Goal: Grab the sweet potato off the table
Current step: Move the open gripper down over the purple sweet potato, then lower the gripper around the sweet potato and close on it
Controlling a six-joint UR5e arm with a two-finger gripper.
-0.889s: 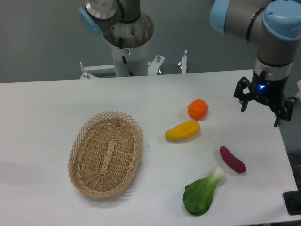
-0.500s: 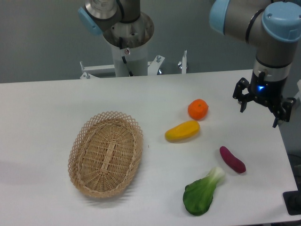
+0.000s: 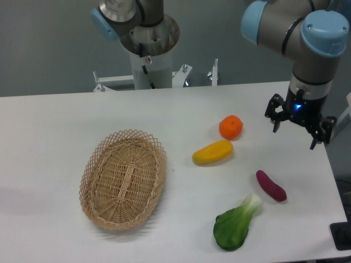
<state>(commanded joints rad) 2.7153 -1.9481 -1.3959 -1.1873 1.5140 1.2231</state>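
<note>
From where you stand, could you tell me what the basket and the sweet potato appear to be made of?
The basket looks like woven wicker or rattan: tan strands, visible weave, looped open rim, matte finish. The sweet potato has a smooth, evenly purple-magenta skin with a slight sheen, which could mean a plastic replica rather than real produce; the view cannot settle that.

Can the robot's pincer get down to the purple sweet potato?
Probably yes. The pincer is open above the table, and the sweet potato lies alone with nothing on top; the bok choy sits close but apart.
</note>
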